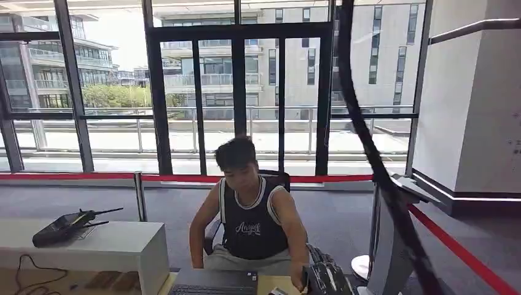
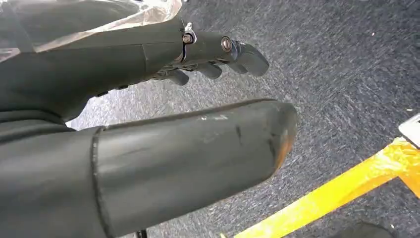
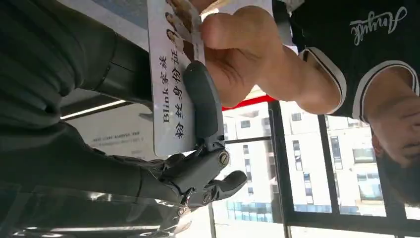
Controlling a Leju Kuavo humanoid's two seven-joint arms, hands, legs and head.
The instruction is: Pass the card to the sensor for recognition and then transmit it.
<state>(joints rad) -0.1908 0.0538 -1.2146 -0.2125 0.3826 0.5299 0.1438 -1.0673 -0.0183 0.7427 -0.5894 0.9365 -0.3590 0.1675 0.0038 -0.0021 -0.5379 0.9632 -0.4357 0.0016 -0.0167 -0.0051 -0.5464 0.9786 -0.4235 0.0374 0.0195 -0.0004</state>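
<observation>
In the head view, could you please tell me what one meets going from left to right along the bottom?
Black device with antennas on the white counter → seated person → right hand → grey stand → red barrier tape.

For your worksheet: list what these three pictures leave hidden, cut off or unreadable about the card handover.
- Card: its far end is hidden in the right wrist view by the person's hand; the portraits are partly covered.
- Right hand: cut off by the head view's bottom edge.
- Sensor: cannot be identified.
- Left hand: hangs over carpet.
</observation>
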